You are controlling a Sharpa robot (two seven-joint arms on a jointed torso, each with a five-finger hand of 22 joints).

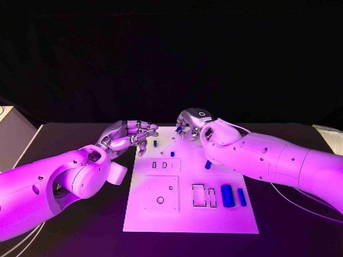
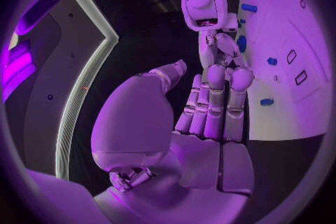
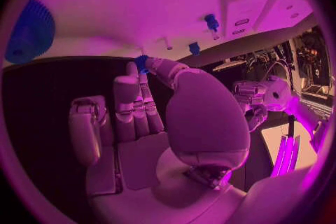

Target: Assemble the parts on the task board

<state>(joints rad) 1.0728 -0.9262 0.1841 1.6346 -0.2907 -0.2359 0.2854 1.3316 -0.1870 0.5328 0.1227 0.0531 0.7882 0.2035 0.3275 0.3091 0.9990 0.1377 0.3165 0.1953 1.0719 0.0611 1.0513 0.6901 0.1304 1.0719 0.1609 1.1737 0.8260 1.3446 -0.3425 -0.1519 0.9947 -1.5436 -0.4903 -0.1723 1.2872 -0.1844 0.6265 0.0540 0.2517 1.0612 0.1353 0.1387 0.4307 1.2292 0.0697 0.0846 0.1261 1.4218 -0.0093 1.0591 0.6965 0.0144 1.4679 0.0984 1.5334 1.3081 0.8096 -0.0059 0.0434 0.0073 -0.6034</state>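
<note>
1. Black table (image 1: 295,241): carries the white flat task board (image 1: 141,225), set square in front of me.
2. Board, near end: a blue cylindrical part (image 1: 227,195) lies flat, with a thin blue bar part (image 1: 241,196) just beside it on the right-arm side. Two empty rectangular slots (image 1: 198,195) sit next to the cylinder on its other side.
3. Raised white square block (image 1: 161,194) with two round holes, towards the left-arm side of the slots.
4. Mid board: a smaller white block (image 1: 164,165) with three openings. A short blue part (image 1: 208,165) lies close against my right arm.
5. Beyond that: a small blue peg (image 1: 171,153) stands on the board, well apart from the cylinder.
6. Left hand (image 1: 133,136): at the board's far left edge, fingers drawn together and curled in, nothing in them. The left wrist view agrees (image 2: 210,117).
7. Right hand (image 1: 194,124): over the board's far end, curled downward. In the right wrist view (image 3: 140,123) thumb tip and a fingertip meet on a tiny blue part (image 3: 142,61). I cannot tell whether it is clear of the board.
8. Blue ridged round part (image 3: 31,31): on the board, in the right wrist view.
</note>
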